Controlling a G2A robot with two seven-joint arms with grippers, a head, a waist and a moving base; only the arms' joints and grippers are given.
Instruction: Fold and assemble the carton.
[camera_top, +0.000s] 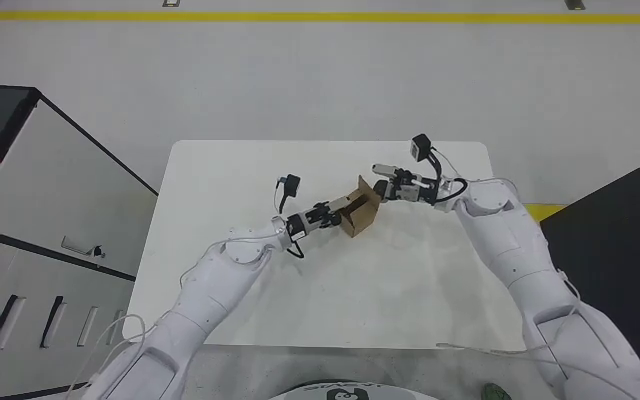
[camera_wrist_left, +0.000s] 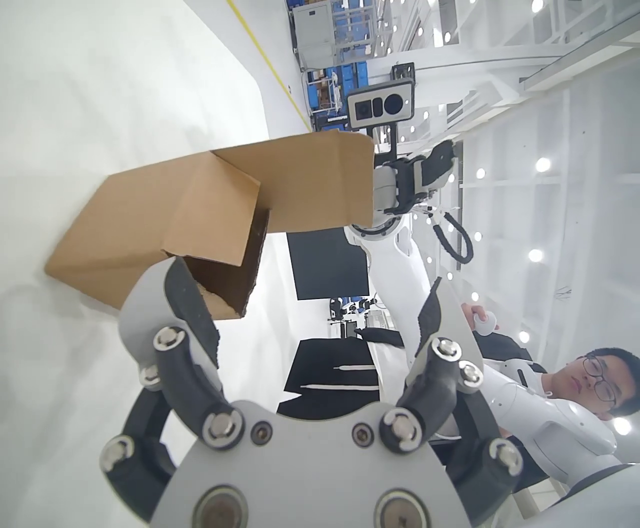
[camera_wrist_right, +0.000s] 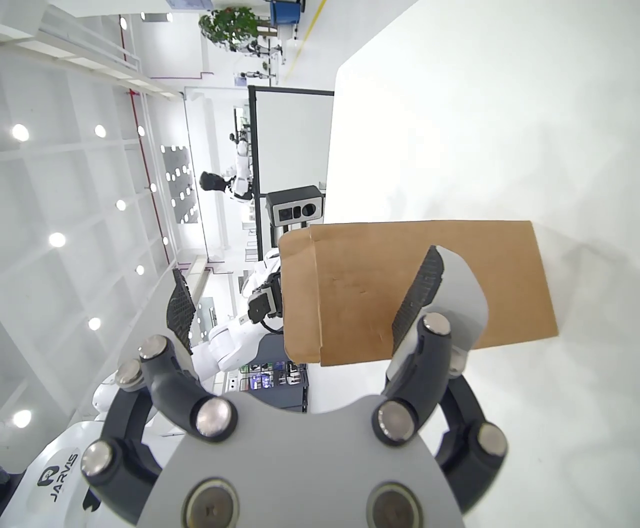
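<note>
Looks like a robotics lab or test hall in an industrial bldg, not a home. Pale smooth floor (camera_top: 320, 80) w/ a yellow painted line (camera_top: 320, 17) running past the white rectangular work table (camera_top: 250, 180); a grey metal cabinet (camera_top: 50, 180) stands beside it. High white ceiling of steel beams (camera_wrist_right: 75, 165) w/ rows of round lamps (camera_wrist_right: 57, 239). In the bg: racks of blue plastic bins (camera_wrist_left: 345, 30), a black partition screen (camera_wrist_left: 327, 265), a black-framed white panel (camera_wrist_right: 292, 140), what seems another white humanoid robot (camera_wrist_right: 241, 182), and a green potted plant (camera_wrist_right: 232, 22).
</note>
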